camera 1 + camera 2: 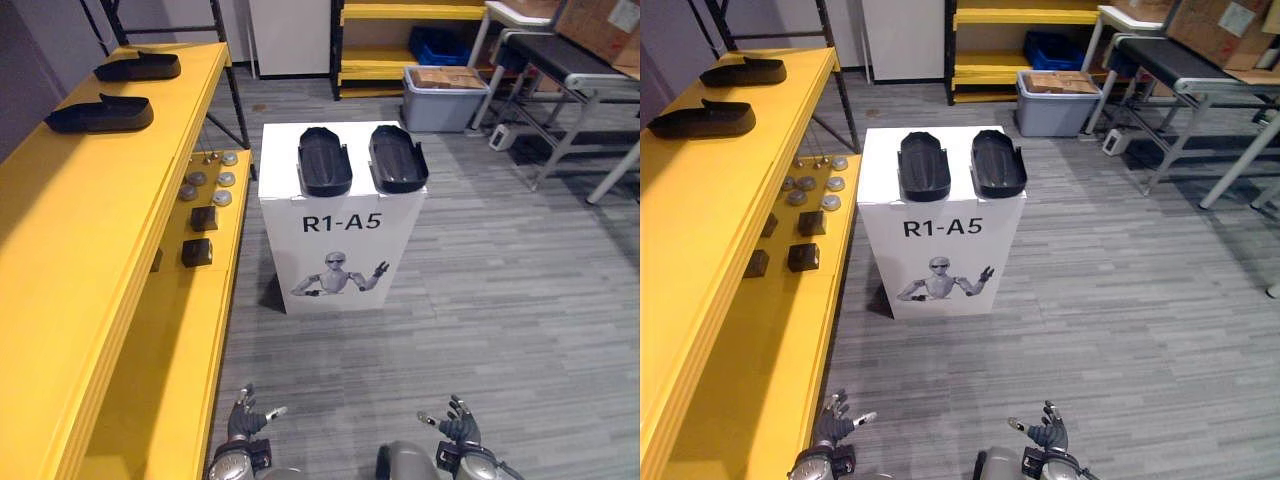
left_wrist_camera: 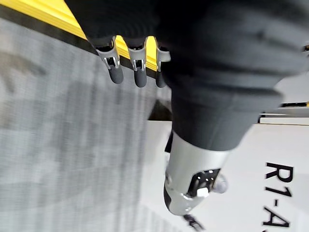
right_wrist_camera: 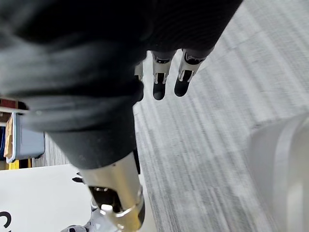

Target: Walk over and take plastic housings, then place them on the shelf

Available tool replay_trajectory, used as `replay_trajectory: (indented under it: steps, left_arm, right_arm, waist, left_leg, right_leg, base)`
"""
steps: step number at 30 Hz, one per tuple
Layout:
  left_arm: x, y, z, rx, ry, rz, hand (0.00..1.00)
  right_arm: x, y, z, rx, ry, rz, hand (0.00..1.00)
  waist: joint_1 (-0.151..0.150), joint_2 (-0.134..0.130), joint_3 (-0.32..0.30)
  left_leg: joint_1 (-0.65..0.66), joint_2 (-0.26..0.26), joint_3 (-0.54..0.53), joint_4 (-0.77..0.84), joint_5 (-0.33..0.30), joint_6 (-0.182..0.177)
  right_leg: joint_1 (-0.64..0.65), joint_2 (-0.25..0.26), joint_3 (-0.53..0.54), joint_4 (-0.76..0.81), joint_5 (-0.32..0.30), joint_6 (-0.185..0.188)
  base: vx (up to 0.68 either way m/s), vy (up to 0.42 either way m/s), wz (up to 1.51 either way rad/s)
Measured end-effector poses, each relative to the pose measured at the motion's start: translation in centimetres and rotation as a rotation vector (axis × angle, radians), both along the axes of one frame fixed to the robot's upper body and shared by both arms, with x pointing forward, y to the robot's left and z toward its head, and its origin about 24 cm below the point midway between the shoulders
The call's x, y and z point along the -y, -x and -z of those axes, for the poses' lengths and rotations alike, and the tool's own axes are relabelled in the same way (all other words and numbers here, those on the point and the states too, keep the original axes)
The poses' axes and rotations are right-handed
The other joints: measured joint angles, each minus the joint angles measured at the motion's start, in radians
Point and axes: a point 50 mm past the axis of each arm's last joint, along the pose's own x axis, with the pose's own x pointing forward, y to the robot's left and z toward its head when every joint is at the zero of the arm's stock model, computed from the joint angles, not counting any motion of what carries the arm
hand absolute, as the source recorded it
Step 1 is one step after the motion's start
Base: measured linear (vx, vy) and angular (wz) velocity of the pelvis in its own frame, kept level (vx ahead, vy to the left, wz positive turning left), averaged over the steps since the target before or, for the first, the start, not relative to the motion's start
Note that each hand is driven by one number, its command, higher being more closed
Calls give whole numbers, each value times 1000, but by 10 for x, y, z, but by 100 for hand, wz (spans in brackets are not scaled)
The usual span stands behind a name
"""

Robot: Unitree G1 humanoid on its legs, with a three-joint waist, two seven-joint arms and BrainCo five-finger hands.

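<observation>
The left hand (image 1: 243, 420) and right hand (image 1: 455, 425) hang low, fingers loosely spread, holding nothing. Ahead, 2 black oblong plastic housings (image 1: 324, 160) lie side by side, hollows up, atop a tall white printed box (image 1: 340, 250), long axes running away from the robot. Lying so close, 1 may be nudged off as the other is grasped; the long yellow metal shelf (image 1: 80, 230) stands at left.

A grey bin (image 1: 441, 110) (cardboard (image 1: 445, 77) inside, it seems) stands on the floor (image 1: 500, 280) near a blue crate (image 1: 440, 45).
</observation>
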Motion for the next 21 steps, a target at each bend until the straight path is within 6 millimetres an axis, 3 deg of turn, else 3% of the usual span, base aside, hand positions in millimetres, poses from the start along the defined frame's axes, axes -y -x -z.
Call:
replay_trajectory:
  steps: [1, 2, 3, 4, 5, 6, 7, 8, 9, 11, 12, 13, 14, 15, 16, 17, 19, 21]
  left_arm:
    - [0, -4, -2, 11, -3, 3, 0]
    - [0, -8, -2, 13, -6, 6, 0]
    - [0, -9, -2, 10, -7, 7, 0]
    - [0, -9, 1, -1, -3, -4, 0]
    - [1, -10, 2, -9, 4, -6, 0]
    - [7, -10, 3, -11, 24, -9, 0]
    - [12, -10, 3, -9, 39, -12, 0]
    - [13, -6, 5, -17, 48, -28, 0]
    - [14, -6, 4, -15, 58, -39, 0]
    - [13, -7, 4, -10, 57, -44, 0]
    - [13, -7, 4, -10, 59, -44, 0]
    - [16, -5, 5, -16, 69, -45, 0]
    - [17, -5, 5, -17, 72, -43, 0]
    - [18, -5, 5, -15, 72, -38, 0]
    - [19, -5, 5, -16, 73, -38, 0]
    - [19, -5, 5, -20, 72, -37, 0]
    - [13, -3, 7, -34, 54, -37, 0]
    - [11, -1, 9, -42, 50, -37, 0]
  right_arm:
    - [0, 2, 1, -8, 0, 1, 0]
    - [1, 4, 3, -23, -1, 3, 0]
    - [1, 6, 4, -31, -1, 4, 0]
    - [5, 3, 4, -31, 8, 6, 0]
    - [6, -4, 1, -12, 6, 15, 0]
    - [10, -6, -2, 2, 17, 18, 0]
    - [11, -6, -2, 3, 24, 15, 0]
    - [8, -4, -2, 3, 23, -2, 0]
    - [3, -6, -3, 15, 13, -13, 0]
    - [-2, -15, -6, 39, -3, -8, 0]
    - [-8, -16, -5, 44, -27, 0, 0]
    - [-9, -10, -2, 34, -40, 29, 0]
    - [-9, -9, -2, 30, -44, 41, 0]
    - [-7, -6, -1, 24, -44, 55, 0]
    - [-3, -4, -1, 22, -41, 68, 0]
    - [-4, -2, 1, 13, -48, 81, 0]
    - [-7, 10, 6, -11, -70, 112, 0]
    - [-7, 13, 7, -19, -72, 119, 0]
  waist:
    - [-9, 0, 0]
    - [-20, 4, -7]
    - [-17, 4, -12]
    - [5, 27, -22]
    - [11, 23, -19]
    - [-4, 23, -18]
    - [-14, 26, -16]
    - [-14, 30, -18]
    - [7, 42, -18]
    - [20, 48, -20]
    - [27, 33, -13]
    - [35, 21, -8]
    - [35, 24, -10]
    - [34, 32, -15]
    - [33, 45, -22]
    - [34, 43, -26]
    - [30, -5, -39]
    - [36, -12, -44]
  left_leg:
    - [29, 15, -30, -21, -8, -14]
    - [58, 44, -76, -49, -14, -28]
    - [69, 57, -95, -57, -16, -33]
    - [71, 101, -112, -54, -8, -59]
    - [71, 105, -128, -37, 24, -107]
    - [70, 102, -140, 24, 83, -111]
    - [56, 102, -136, 97, 107, -113]
    - [-19, 126, -108, 332, 173, -130]
    - [-141, 190, -57, 576, 183, -135]
    - [-250, 226, -11, 684, 113, -179]
    - [-292, 227, 36, 632, 78, -183]
    - [-299, 224, 79, 459, 60, -201]
    - [-299, 217, 80, 373, 62, -201]
    - [-297, 203, 71, 187, 102, -183]
    - [-296, 197, 66, 61, 208, -157]
    - [-284, 192, 70, 53, 233, -142]
    - [-215, 145, 97, -54, 258, -130]
    - [-186, 130, 131, -91, 263, -126]
  right_leg:
    - [-2, 15, 16, -130, 55, -17]
    - [12, 41, 35, -224, 192, -12]
    - [26, 56, 42, -251, 267, -28]
    - [45, 92, 23, -243, 267, -96]
    - [32, 90, 15, -183, 229, -116]
    - [33, 68, -14, -84, 187, -123]
    - [48, 73, -38, -63, 158, -98]
    - [159, 81, -68, -139, 120, -120]
    - [242, 124, -53, -227, 98, -147]
    - [293, 150, -45, -277, 103, -156]
    - [344, 147, -36, -316, 103, -156]
    - [400, 143, -30, -353, 103, -156]
    - [411, 143, -30, -364, 103, -155]
    - [428, 145, -27, -379, 98, -143]
    - [434, 156, -19, -384, 88, -126]
    - [443, 153, -3, -386, 81, -115]
    - [460, 105, 6, -397, 71, -94]
    - [459, 89, 35, -398, 68, -86]
  base:
    - [620, -240, 93]
    - [641, -275, 92]
    - [671, -331, 57]
    - [539, -284, 20]
    - [629, -343, 34]
    - [453, -261, 54]
    - [469, -336, 77]
    - [420, -303, 44]
    - [404, -291, 16]
    - [394, -171, -23]
    - [504, -116, -24]
    - [412, -59, -20]
    - [365, 8, -25]
    - [273, 75, -26]
    - [266, 102, -32]
    - [280, 118, -24]
    - [255, 83, -8]
    - [171, 73, -30]
